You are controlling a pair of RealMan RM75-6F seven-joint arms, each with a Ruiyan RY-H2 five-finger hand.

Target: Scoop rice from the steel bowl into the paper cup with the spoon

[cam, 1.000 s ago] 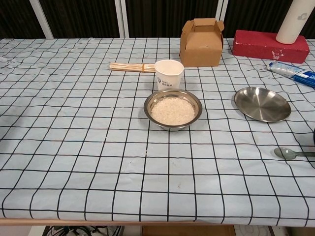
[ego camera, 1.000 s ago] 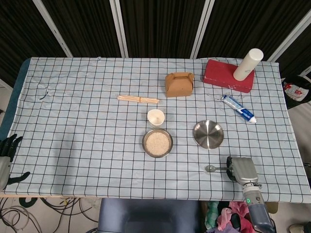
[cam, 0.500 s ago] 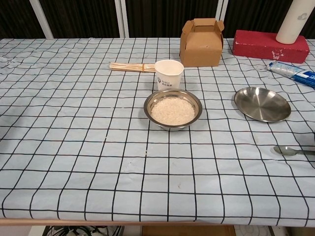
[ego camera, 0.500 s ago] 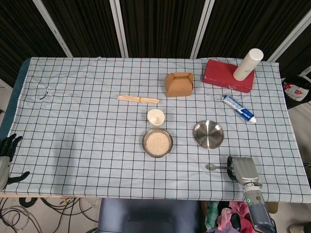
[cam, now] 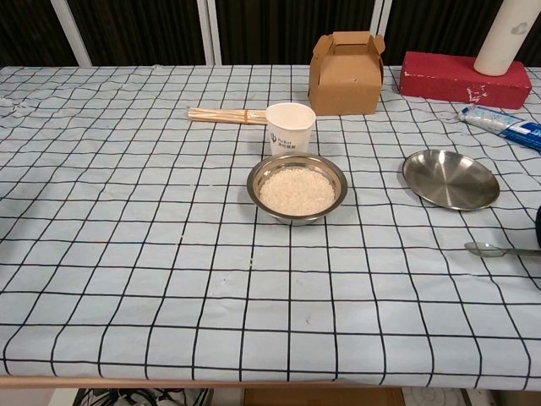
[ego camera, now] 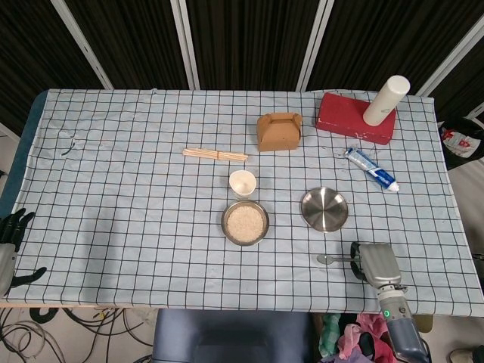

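A steel bowl (ego camera: 245, 223) (cam: 297, 188) filled with rice sits mid-table. The white paper cup (ego camera: 243, 182) (cam: 290, 127) stands just behind it, touching or nearly so. My right hand (ego camera: 374, 265) is at the table's near right edge and holds the handle of a metal spoon (ego camera: 331, 259) (cam: 489, 249). The spoon's bowl points left and is raised slightly off the cloth. My left hand (ego camera: 10, 240) hangs off the table's left edge, fingers spread, holding nothing.
An empty steel plate (ego camera: 324, 209) (cam: 450, 178) lies beyond the spoon, to the right of the rice bowl. Chopsticks (ego camera: 215, 155), a brown paper box (ego camera: 279, 131), a red box (ego camera: 355, 117) with a white cylinder (ego camera: 386, 99), and a toothpaste tube (ego camera: 372, 169) occupy the far half.
The right hand has lifted the spoon off the cloth and shifted it slightly left and away from the table's edge. The left hand stays still.
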